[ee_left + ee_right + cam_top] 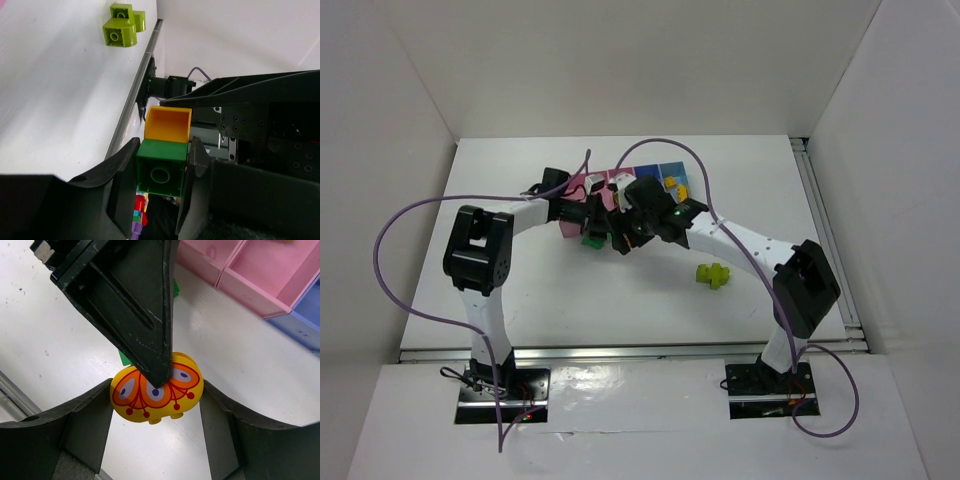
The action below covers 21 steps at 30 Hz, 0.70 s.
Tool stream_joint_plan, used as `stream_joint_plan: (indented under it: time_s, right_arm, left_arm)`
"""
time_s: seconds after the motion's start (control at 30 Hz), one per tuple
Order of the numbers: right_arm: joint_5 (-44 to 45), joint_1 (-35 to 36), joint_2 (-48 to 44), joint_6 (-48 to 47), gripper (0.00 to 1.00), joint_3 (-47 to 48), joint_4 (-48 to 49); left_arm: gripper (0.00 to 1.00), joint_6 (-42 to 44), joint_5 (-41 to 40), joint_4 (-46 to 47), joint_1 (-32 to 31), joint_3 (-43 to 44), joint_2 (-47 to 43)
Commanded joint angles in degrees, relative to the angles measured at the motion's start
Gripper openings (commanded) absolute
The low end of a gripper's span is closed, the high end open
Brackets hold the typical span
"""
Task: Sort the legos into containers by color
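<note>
Both arms meet in mid-table in front of the containers (582, 186). My left gripper (164, 150) is shut on a dark green lego (161, 170), one finger against each side. A rounded yellow lego (168, 124) is stuck on the green one's far end. My right gripper (156, 390) is shut on that yellow lego (172, 401), which bears an orange and red wing pattern. A black left-gripper finger (130, 305) crosses over it, and only slivers of the green lego (123, 358) show behind. From above, the left gripper (592, 232) and right gripper (632, 237) are close together.
Joined lime green legos (712, 274) lie on the table to the right, also in the left wrist view as lime legos (122, 25). The pink bins (260, 270) and blue-purple bin (310, 315) are just beyond the grippers. A yellow lego (672, 185) lies in the light blue bin (672, 170).
</note>
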Motion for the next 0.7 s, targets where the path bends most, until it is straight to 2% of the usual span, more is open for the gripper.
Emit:
stream_joint_plan:
  time_s: [0.0, 0.1, 0.27, 0.4, 0.47, 0.5, 0.53, 0.57, 0.67]
  right_arm:
    - [3.02, 0.33, -4.22, 0.99, 0.51, -0.83, 0.89]
    - [3.02, 0.33, -4.22, 0.99, 0.51, -0.83, 0.89]
    - [3.55, 0.33, -3.61, 2.13, 0.49, -0.3, 0.89]
    - [8.46, 0.33, -2.38, 2.13, 0.49, -0.3, 0.89]
    - [11.01, -0.71, -1.06, 2.91, 0.49, 2.06, -0.77]
    - [13.02, -2.29, 0.42, 4.05, 0.49, 2.86, -0.78]
    - [14.17, -3.17, 1.22, 5.02, 0.49, 5.13, -1.74]
    - [14.97, -4.14, 2.01, 5.9, 0.49, 6.45, -2.53]
    - [19.8, -6.78, 3.34, 9.33, 0.49, 9.44, -3.77]
  left_arm:
    - [0.0, -0.12, -2.55, 1.48, 3.07, 0.77, -3.03]
    - [0.0, 0.49, -3.96, -1.67, 3.78, 2.35, -3.03]
    - [0.0, 1.98, -10.72, -4.49, 4.3, 3.5, -4.95]
    - [0.0, 3.21, -16.78, -8.79, 4.83, 5.51, -5.58]
    - [0.0, 3.22, -24.94, -11.07, 5.35, 8.32, -6.89]
    - [0.0, 3.74, -28.88, -15.26, 5.36, 9.98, -6.89]
    - [0.0, 4.35, -39.37, -17.92, 5.36, 13.66, -6.89]
    - [0.0, 4.36, -44.95, -20.81, 5.36, 15.17, -6.89]
    - [0.0, 1.99, -55.86, -22.25, 4.83, 17.2, -7.51]
